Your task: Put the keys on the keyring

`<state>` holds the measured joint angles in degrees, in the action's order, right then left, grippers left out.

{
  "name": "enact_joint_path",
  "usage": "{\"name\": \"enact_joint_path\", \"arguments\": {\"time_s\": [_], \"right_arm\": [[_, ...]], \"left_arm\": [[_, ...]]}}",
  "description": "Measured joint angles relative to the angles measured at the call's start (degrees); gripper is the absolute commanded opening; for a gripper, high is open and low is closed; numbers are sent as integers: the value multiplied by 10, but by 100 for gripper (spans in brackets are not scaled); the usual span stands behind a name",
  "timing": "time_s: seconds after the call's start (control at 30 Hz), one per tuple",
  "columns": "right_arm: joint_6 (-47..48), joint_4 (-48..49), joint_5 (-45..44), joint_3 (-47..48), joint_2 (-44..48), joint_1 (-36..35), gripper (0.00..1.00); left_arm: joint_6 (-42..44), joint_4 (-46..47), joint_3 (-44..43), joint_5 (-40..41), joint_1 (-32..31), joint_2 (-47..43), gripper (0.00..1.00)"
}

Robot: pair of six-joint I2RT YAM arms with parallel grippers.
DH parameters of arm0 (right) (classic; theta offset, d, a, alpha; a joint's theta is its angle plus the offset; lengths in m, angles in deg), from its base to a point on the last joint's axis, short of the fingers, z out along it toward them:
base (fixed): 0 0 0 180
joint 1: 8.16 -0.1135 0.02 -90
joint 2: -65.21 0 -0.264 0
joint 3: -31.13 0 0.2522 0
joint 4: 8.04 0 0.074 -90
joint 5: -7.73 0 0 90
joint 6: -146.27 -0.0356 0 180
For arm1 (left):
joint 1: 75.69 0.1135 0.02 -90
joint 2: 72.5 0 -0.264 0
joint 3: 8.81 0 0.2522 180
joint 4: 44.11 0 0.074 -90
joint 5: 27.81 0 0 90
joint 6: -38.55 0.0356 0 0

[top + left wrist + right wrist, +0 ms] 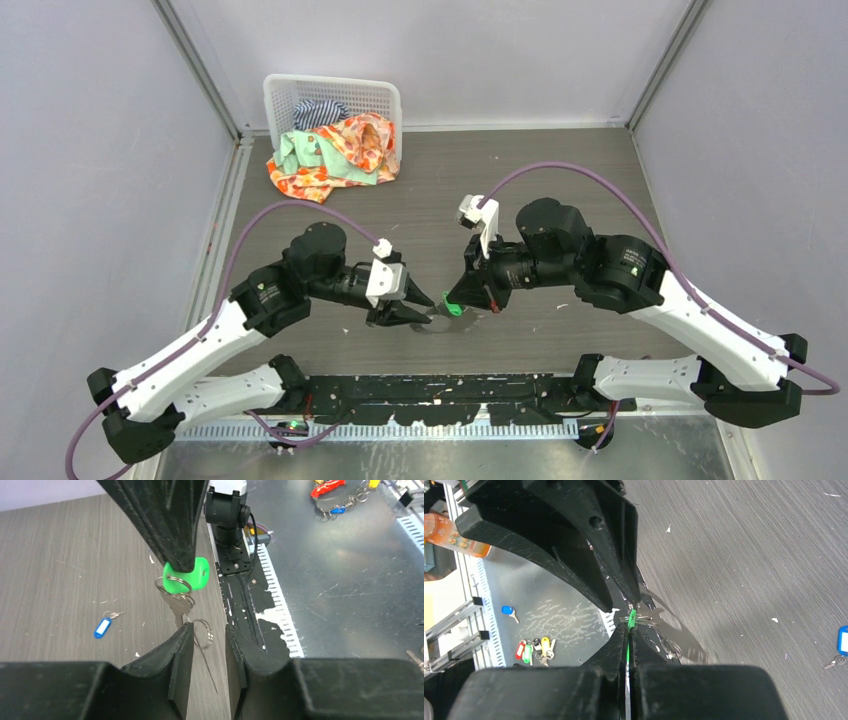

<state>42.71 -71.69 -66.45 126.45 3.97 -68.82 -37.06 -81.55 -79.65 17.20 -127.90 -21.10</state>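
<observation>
Grip of right gripper (630, 625): shut flat on green key (192, 575), held above the table (75, 555) near the middle of its near edge. Left gripper (209, 629): jaws narrowly parted, with no clamp on anything that shows. The keyring (204, 632) hangs at their tips, just under green key; whether the two are joined cannot be told. Unthreaded: blue key (102, 628), flat on the table, well apart. Judged at most half done. Count on or above the table: keys, two; keyring, one. Also one basket (330, 80), far left corner.
</observation>
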Motion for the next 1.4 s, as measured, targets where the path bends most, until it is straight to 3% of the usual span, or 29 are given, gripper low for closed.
{"name": "enact_joint_path", "arguments": {"time_s": [0.8, 1.4], "right_arm": [[-19, 2, 10, 37, -31, 0, 1], [-31, 4, 18, 42, -33, -4, 1]], "left_arm": [[41, -14, -10, 130, -31, -6, 27], [-13, 7, -10, 73, -32, 0, 25]]}}
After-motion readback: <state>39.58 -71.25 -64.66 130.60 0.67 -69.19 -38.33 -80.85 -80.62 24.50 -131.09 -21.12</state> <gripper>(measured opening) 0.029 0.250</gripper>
